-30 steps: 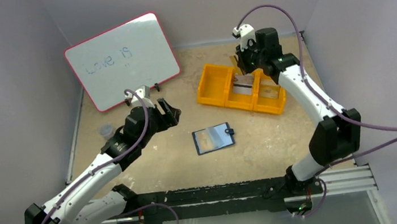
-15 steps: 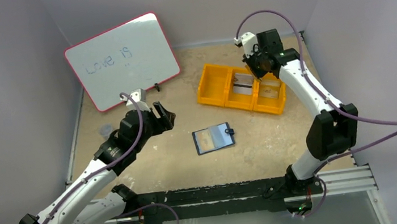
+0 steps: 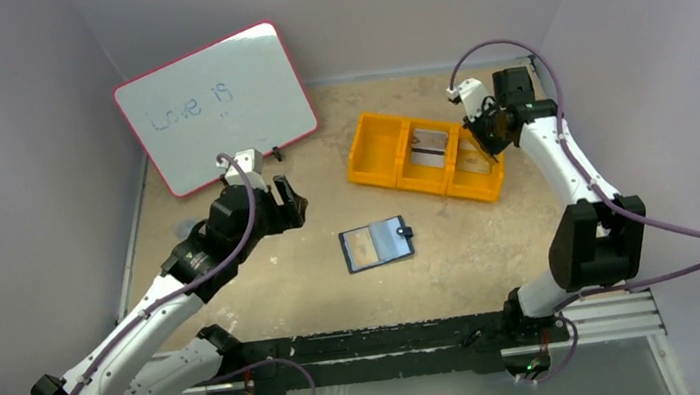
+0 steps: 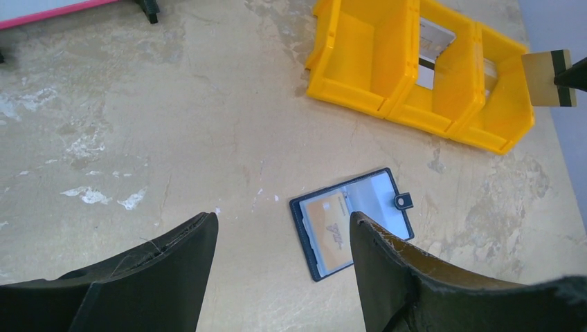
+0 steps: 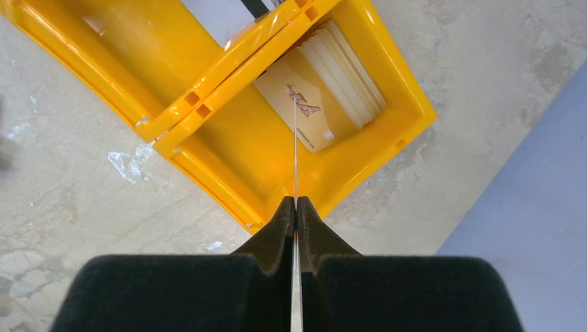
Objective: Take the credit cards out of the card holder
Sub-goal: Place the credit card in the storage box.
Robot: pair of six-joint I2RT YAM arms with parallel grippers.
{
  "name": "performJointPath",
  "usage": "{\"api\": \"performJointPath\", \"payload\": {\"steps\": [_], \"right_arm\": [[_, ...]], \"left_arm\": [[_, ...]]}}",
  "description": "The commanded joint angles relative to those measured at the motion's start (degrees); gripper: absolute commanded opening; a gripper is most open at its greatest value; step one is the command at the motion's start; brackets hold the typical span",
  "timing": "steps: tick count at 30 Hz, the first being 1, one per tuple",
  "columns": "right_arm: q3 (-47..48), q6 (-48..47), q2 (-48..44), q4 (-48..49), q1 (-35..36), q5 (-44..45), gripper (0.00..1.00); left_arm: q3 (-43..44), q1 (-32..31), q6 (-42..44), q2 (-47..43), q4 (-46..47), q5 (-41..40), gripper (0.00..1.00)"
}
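One thin tan credit card [image 4: 547,77] is pinched edge-on in the right gripper [image 5: 295,204] over the end bin [image 5: 387,149] of the yellow plastic tray [image 5: 208,104]; a low, centred release above the stacked cards [image 5: 349,72] should land it flat. The left gripper [image 4: 280,235] hangs wide open, empty, near the open navy card holder [image 4: 351,223].

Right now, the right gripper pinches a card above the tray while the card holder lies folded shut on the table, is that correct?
Not quite: the left wrist view shows the card holder lying open on the table. The right gripper does pinch a card above the tray.
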Motion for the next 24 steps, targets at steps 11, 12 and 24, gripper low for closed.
{"api": "performJointPath", "payload": {"steps": [11,12,24], "right_arm": [[2.47,-7.45,8.16,-3.45,-0.73,-6.17,0.00],[3.16,-7.99,9.17,-4.47,-0.73,-6.52,0.00],[5.88,-10.36,11.59,-2.58,3.00,-11.96,0.00]], "left_arm": [[4.40,0.18,6.33,-0.68,-2.08,-0.77,0.70],[4.37,0.18,6.37,-0.67,-2.09,-0.78,0.70],[4.22,0.17,6.30,-0.45,-1.61,-1.28,0.70]]}}
